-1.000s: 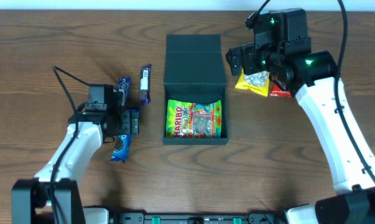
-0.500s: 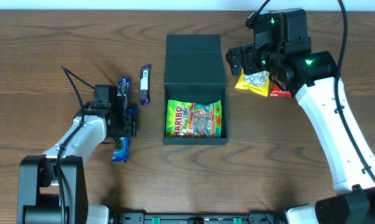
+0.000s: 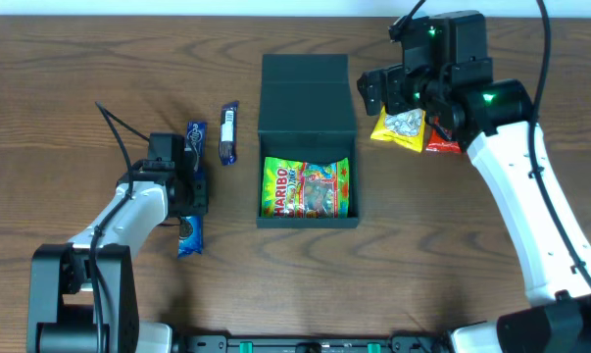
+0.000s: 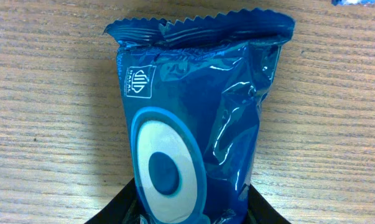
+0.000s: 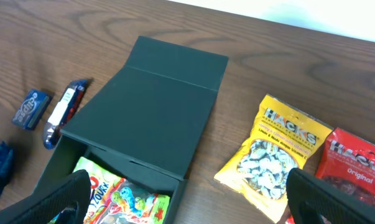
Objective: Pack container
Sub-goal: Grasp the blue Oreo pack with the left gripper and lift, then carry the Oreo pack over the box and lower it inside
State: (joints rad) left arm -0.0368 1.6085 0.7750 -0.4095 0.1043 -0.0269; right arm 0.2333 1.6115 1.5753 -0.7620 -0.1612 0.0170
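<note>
The left tool (image 3: 191, 188) straddles the blue packet (image 4: 193, 137), which lies lengthwise far-to-near; I cannot tell if it is clamped. The container (image 3: 308, 98) lies open at desk centre, to this tool's right. The right tool (image 3: 371, 94) hangs spread and empty.

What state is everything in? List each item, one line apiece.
container: open, lid flap back.
Haribo bag: lying inside the container.
blue cookie packet: sealed, flat, between fingers of left gripper.
yellow Hacks bag: lying flat.
red Hacks bag: flat, partly hidden.
right gripper: open, empty.
</note>
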